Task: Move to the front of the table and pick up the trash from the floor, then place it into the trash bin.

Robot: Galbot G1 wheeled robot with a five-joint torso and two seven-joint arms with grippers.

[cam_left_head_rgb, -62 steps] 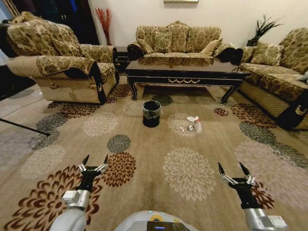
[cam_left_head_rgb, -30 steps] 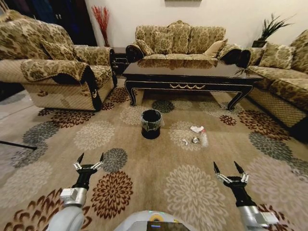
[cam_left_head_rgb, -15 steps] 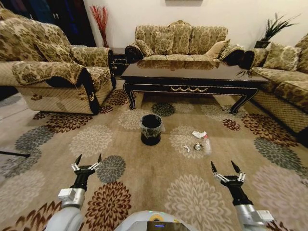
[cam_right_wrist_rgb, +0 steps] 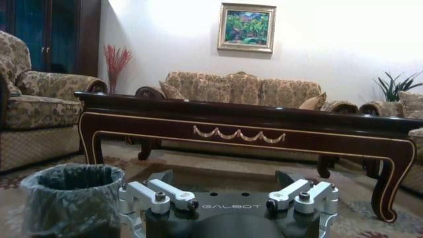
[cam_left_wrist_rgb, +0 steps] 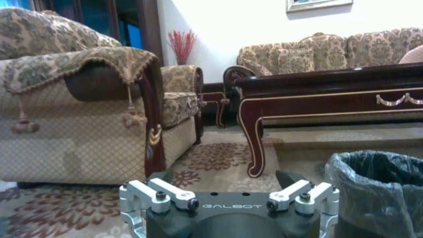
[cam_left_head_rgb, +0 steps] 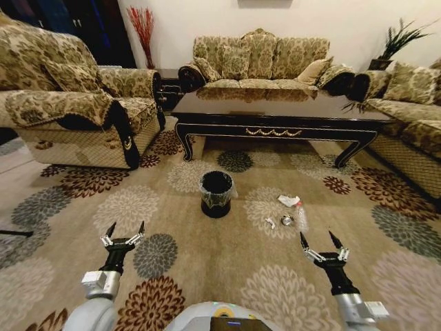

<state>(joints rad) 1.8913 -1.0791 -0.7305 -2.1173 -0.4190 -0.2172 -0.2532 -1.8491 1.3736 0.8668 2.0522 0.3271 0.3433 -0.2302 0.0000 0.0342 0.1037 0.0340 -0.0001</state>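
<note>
Closer now than a moment ago, the whole room has slid down and grown in the head view, so the robot has driven forward toward the coffee table (cam_left_head_rgb: 275, 114); nothing on the carpet has itself shifted. Left gripper (cam_left_head_rgb: 123, 231) hovers low over the carpet with its fingers spread and empty, and the right gripper (cam_left_head_rgb: 319, 243) hangs the same way on the other side, also spread and holding nothing.

Ahead of the right gripper, on a cream flower medallion of the floor (cam_left_head_rgb: 207, 262), lies the trash (cam_left_head_rgb: 286, 210): a white crumpled wrapper, a small greyish wad, a tiny white scrap and what looks like a clear plastic piece, all close together. The trash bin (cam_left_head_rgb: 216, 194) stands just to their left, its clear liner crinkled over the rim.

These scraps look very light, soft and crushable, nothing fragile. A pinch straight down across the bulkiest fold of each should hold; the carpet pile may let fingertips dig under. The clear piece may be slippery.
</note>
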